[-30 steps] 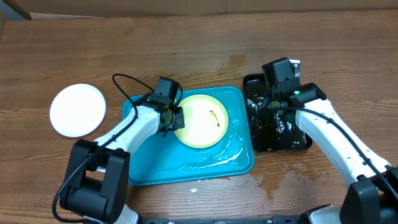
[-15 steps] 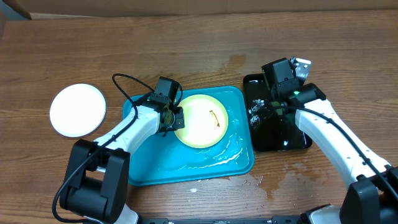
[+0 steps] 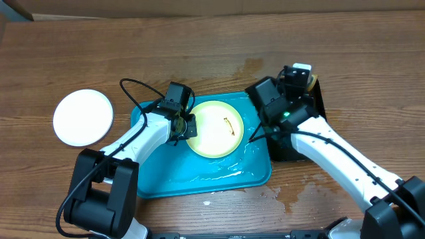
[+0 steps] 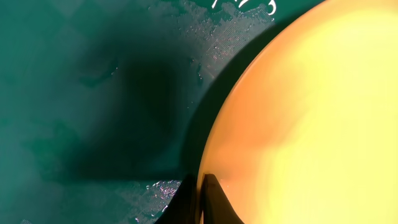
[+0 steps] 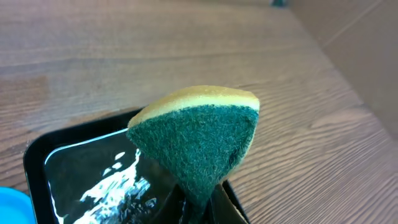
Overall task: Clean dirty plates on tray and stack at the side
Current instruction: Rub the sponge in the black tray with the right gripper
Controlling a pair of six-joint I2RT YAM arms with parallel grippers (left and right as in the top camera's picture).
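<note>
At far left on the wooden worktop (image 3: 40, 53) lies a plain white plate (image 3: 83, 117), well apart from the turquoise tray (image 3: 199, 176). Inside that tray the left hand (image 3: 185, 126) is clamped on the left rim of the yellow-green plate (image 3: 216, 129), which carries a small brown smear (image 3: 230, 125). Further right, the right hand (image 5: 202, 202) pinches a green-and-yellow sponge (image 5: 199, 137) above the wet black tray (image 5: 81, 180).

Your right hand (image 3: 300, 78) is swinging left with the sponge (image 5: 198, 140), lifting it out of the black tray (image 5: 74, 146), while its wrist is coming over the turquoise tray's (image 3: 199, 176) right edge.
</note>
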